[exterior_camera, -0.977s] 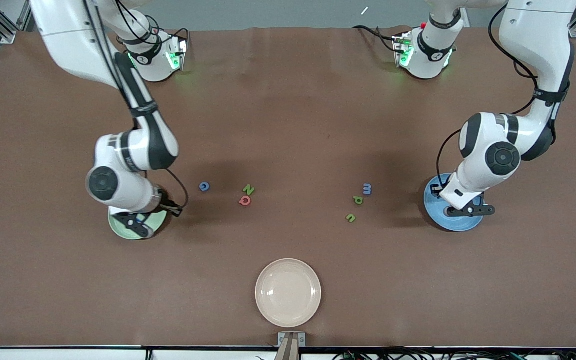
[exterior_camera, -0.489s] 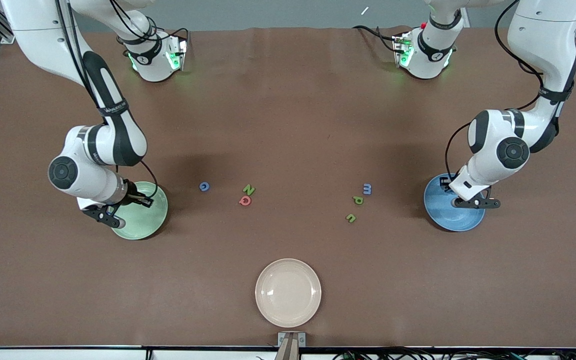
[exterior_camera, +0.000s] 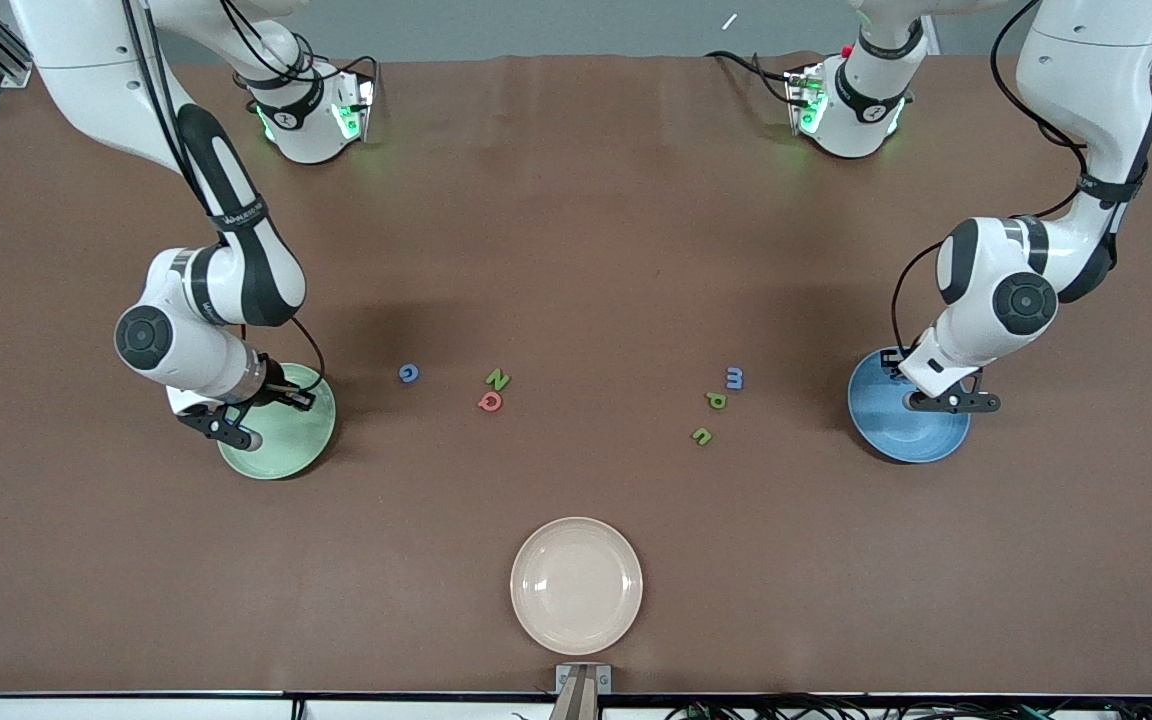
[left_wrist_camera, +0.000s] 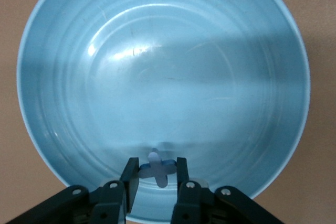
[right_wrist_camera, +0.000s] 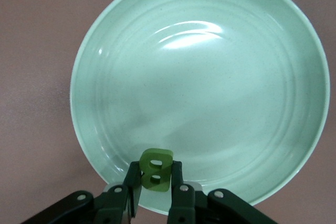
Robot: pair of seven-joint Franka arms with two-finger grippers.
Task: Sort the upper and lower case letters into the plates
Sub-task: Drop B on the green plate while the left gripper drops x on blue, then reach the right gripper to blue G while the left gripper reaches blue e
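Note:
My left gripper (exterior_camera: 946,402) hangs over the edge of the blue plate (exterior_camera: 896,432) toward the left arm's end of the table. In the left wrist view the left gripper (left_wrist_camera: 156,167) is shut on a small blue cross-shaped letter (left_wrist_camera: 158,174) above the blue plate (left_wrist_camera: 157,66), which holds nothing. My right gripper (exterior_camera: 226,428) hangs over the rim of the pale green plate (exterior_camera: 291,440). In the right wrist view the right gripper (right_wrist_camera: 156,171) is shut on a green B (right_wrist_camera: 156,167) above the bare green plate (right_wrist_camera: 210,77).
Loose letters lie between the plates: a blue c (exterior_camera: 409,373), a green N (exterior_camera: 497,379) and a red Q (exterior_camera: 489,401) nearer the green plate; a blue m (exterior_camera: 734,377), a green p (exterior_camera: 717,401) and a green u (exterior_camera: 702,436) nearer the blue one. A cream plate (exterior_camera: 576,585) sits near the front edge.
The right arm swung from over the green plate's middle out to its rim at the right arm's end of the table. The left gripper shifted a little toward the left arm's end. Both grips hold.

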